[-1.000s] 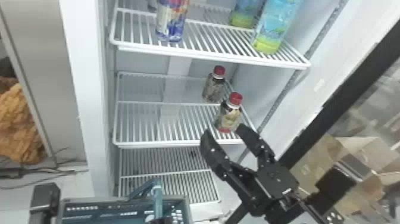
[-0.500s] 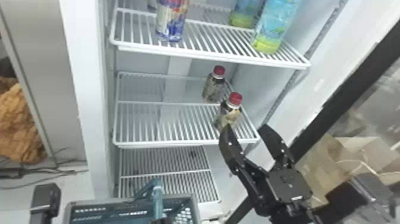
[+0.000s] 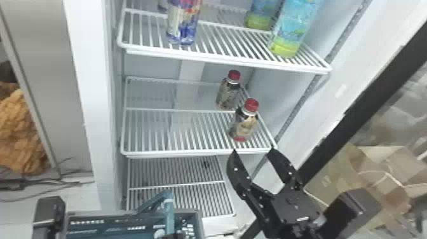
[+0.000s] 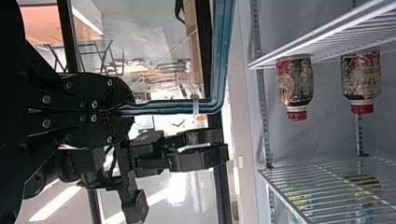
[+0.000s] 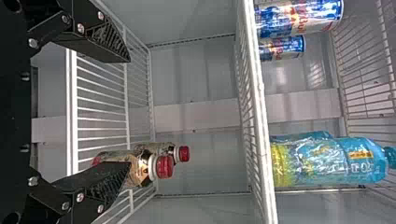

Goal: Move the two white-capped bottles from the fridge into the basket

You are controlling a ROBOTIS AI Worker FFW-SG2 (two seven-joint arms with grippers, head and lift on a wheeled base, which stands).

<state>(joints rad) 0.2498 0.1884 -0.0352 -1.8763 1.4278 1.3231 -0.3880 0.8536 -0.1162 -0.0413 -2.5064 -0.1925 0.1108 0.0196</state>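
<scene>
Can (image 5: 299, 17): lettering, not surely readable | blue bottle (image 5: 327, 161): lettering on a yellow label patch, unreadable | red-capped bottles (image 4: 362, 79): printed labels, words unreadable

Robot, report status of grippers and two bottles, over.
Left gripper shut on basket handle. Right gripper open, empty, near middle shelf. Front bottle, rear bottle upright there, red-capped; front one may block rear.
</scene>
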